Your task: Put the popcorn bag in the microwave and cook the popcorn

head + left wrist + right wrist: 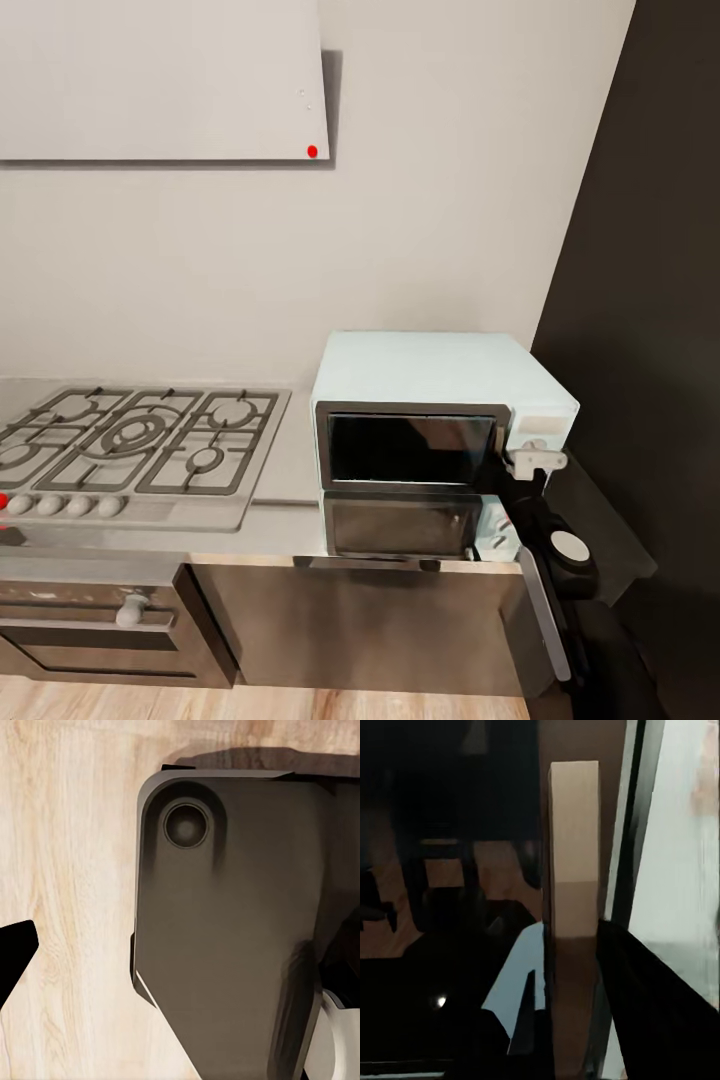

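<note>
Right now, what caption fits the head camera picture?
Right gripper at the mint microwave door, beside the gas hob.

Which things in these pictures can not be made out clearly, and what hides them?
- Microwave inside: head view, dark glass reflects, so contents are unknown.
- Right gripper at the microwave's front right edge: head view, the arm covers it; right wrist view too dark to read the jaws.
- Gas hob: head view, cut by the left edge.
- Left wrist view: dark robot part hides the floor.

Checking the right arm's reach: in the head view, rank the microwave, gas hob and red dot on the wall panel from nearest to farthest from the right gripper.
1. microwave, right at the right gripper.
2. gas hob, to the left along the worktop.
3. red dot, high on the wall panel.
</note>
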You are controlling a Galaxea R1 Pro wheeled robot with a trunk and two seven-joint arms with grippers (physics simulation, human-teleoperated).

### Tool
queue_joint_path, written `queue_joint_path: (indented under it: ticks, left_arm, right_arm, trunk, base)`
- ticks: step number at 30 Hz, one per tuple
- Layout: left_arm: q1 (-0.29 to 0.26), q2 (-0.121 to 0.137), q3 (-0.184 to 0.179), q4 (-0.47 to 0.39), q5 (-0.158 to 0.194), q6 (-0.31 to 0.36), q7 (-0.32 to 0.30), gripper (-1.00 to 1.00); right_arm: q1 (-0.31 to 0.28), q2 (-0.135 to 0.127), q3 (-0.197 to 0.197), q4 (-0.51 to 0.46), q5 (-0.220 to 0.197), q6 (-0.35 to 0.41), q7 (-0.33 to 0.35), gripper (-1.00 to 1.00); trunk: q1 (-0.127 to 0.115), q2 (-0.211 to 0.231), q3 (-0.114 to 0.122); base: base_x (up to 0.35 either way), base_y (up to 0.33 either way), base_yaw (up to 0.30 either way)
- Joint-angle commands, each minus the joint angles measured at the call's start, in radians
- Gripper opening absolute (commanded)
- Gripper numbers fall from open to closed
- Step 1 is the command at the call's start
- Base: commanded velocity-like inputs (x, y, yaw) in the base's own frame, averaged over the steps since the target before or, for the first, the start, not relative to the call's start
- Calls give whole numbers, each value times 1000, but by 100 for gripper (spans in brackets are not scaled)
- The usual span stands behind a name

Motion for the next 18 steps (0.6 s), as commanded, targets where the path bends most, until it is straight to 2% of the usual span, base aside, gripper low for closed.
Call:
queue_joint_path:
  ticks: [1, 7, 13, 18]
  left_arm:
    - [0, 0, 1, 0, 6, -3, 0, 100]
    - [0, 0, 1, 0, 5, -3, 0, 100]
    - [0, 0, 1, 0, 5, -3, 0, 100]
    - [0, 0, 1, 0, 6, -3, 0, 100]
  right_arm:
    - [0, 1, 16, -1, -13, 5, 4, -100]
    - [-1, 0, 16, -1, -13, 5, 4, -100]
    - [-1, 0, 16, -1, -13, 5, 4, -100]
    - [0, 0, 16, -1, -13, 5, 4, -100]
  trunk:
    - [0, -1, -1]
    - [0, -1, -1]
    - [0, -1, -1]
    - [0, -1, -1]
  base:
    - [0, 0, 0]
    - [-151, 0, 0]
    - [-18, 0, 0]
    - [-126, 0, 0]
